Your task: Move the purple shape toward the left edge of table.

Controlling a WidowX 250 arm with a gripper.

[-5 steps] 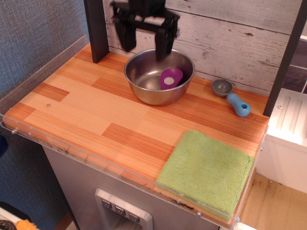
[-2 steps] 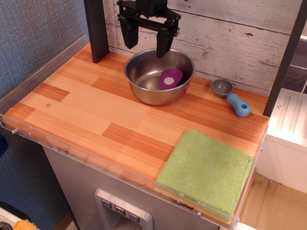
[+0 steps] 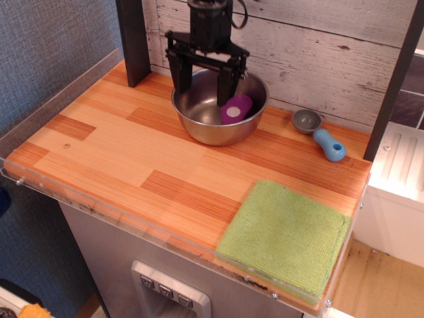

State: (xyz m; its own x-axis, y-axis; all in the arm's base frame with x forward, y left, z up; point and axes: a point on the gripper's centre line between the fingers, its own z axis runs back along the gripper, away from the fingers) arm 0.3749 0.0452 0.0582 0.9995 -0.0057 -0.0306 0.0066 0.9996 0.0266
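Although the near right of the tabletop [image 3: 119, 152] is taken up by a folded green cloth [image 3: 285, 238], the planks toward the left edge lie bare, so there looks to be room to set the piece down there. Farther back stands a steel bowl [image 3: 211, 132], and the purple shape [image 3: 236, 109] lies inside it, tilted against the right inner wall with a pale oval patch facing up. It looks like a small, stiff, light plastic toy with a smooth rounded surface, so it will likely slide on the polished steel if nudged; a hold across its narrower sides, clear of the bowl wall, seems the safest. To the right of the bowl, well apart from it, rests a blue-handled scoop [image 3: 320, 134]. Above the bowl the gripper [image 3: 202, 96] points straight down, its two black fingers spread wide and empty, both tips below the rim; the right finger [image 3: 224, 86] stands just beside the shape's left edge, though whether it touches cannot be told. The arm rises vertically in front of the white plank wall [image 3: 318, 46] at the far side.
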